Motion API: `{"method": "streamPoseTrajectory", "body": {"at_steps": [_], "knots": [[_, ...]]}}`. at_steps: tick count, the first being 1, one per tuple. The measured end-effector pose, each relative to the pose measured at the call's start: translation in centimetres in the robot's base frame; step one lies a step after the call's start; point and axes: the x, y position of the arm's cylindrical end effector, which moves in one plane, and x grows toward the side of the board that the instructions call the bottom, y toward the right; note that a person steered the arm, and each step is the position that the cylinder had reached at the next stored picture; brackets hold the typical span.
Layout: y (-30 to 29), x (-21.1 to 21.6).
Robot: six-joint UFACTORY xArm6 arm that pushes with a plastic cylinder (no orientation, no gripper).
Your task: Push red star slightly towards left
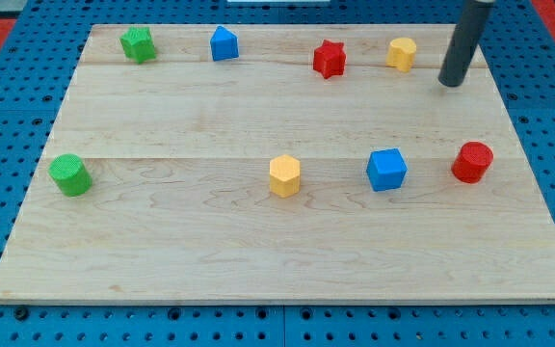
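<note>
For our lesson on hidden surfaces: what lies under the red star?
The red star rests on the wooden board; the wood beneath it is covered. Nothing sits on top. My tip is to the view's right, beyond the yellow block.

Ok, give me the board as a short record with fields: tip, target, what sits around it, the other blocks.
tip: my tip near the view's top right, touching no block
target: red star in the top row, to the view's left of the tip
between tip and target: yellow block
left of target: blue block, then green star
lower row, view's left to right: green cylinder, yellow hexagon, blue cube, red cylinder
surface: wooden board
</note>
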Motion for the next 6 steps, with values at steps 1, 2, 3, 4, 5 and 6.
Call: {"method": "streamPoseTrajectory", "body": {"at_steps": [1, 2, 3, 4, 5, 6], "knots": [[-2.4, 0.6], [-12.2, 0.6], [-14.2, 0.4], [-12.7, -1.1], [-12.7, -3.4], [-13.9, -4.2]]}}
